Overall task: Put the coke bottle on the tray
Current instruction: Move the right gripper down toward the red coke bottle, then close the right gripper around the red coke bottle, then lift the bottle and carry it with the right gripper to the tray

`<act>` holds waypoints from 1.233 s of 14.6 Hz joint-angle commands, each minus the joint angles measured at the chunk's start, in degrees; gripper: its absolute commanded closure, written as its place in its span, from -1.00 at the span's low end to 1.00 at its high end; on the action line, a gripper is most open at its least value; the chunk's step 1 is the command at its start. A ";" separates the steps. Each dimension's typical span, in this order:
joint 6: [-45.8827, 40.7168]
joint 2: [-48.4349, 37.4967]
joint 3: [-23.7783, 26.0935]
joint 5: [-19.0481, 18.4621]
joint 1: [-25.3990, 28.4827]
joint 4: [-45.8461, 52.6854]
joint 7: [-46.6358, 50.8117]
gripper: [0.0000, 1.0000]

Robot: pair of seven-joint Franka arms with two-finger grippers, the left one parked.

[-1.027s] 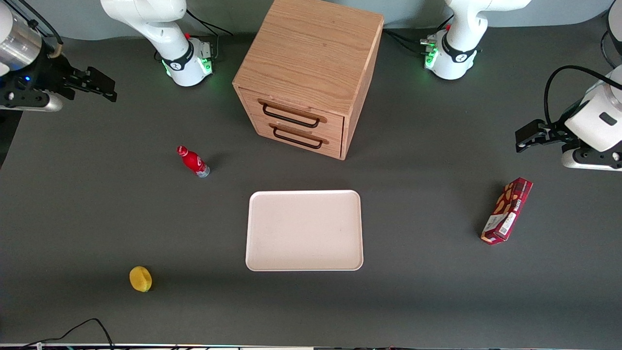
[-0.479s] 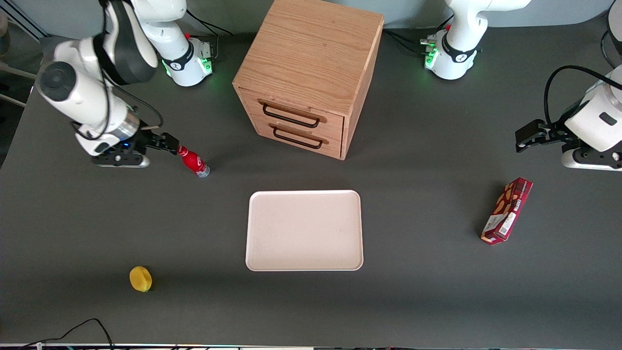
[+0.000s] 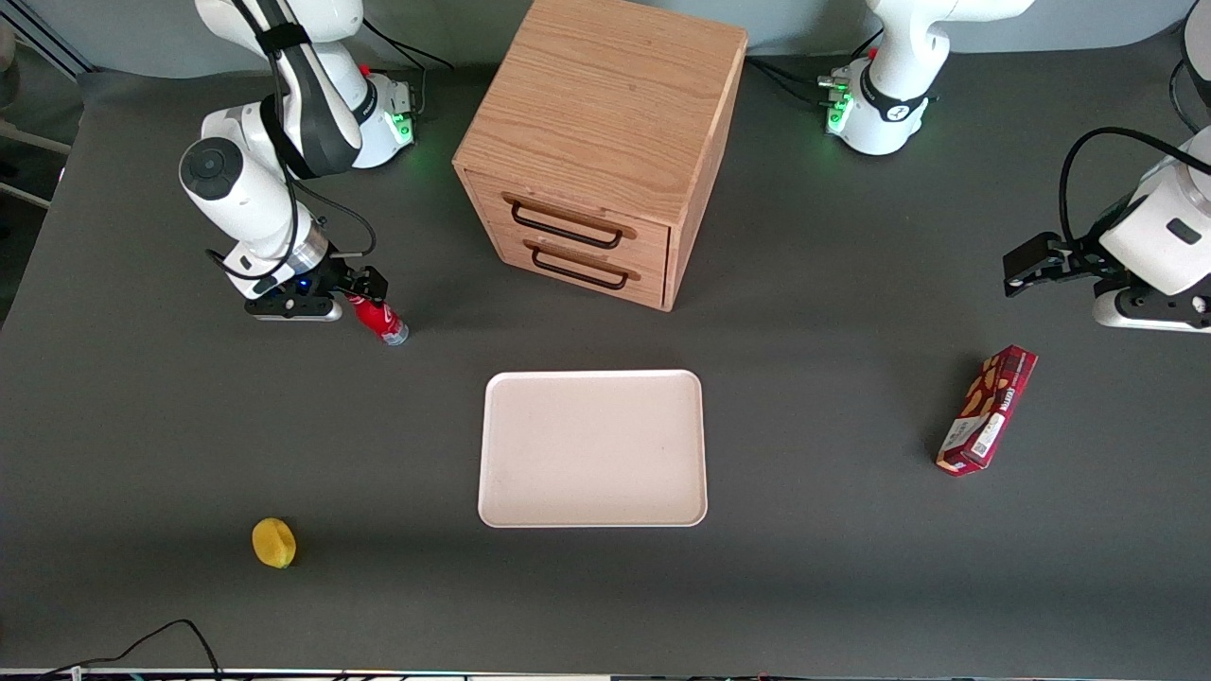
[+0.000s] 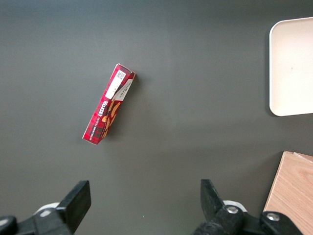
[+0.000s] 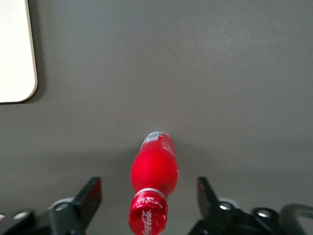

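The small red coke bottle [image 3: 380, 321] stands on the dark table, nearer the working arm's end than the tray. My right gripper [image 3: 362, 292] is open right above it, its fingers on either side of the red cap. In the right wrist view the bottle [image 5: 153, 169] stands between the two spread fingers [image 5: 88, 198], with clear gaps on both sides; the gripper [image 5: 149, 200] touches nothing. The cream-pink tray [image 3: 593, 447] lies flat and empty nearer the front camera than the wooden cabinet; its corner shows in the right wrist view [image 5: 17, 54].
A wooden two-drawer cabinet [image 3: 601, 142] stands beside the bottle, farther from the camera than the tray. A yellow lemon-like object [image 3: 273, 543] lies near the front edge. A red snack box [image 3: 987, 409] lies toward the parked arm's end, also in the left wrist view [image 4: 108, 108].
My right arm has swung in from the table's end and come down over the bottle, its open fingers now around the cap. The bottle and tray have not moved.
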 commanded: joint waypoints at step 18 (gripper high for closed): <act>-52.33 20.37 3.32 0.34 1.71 67.29 9.32 1.00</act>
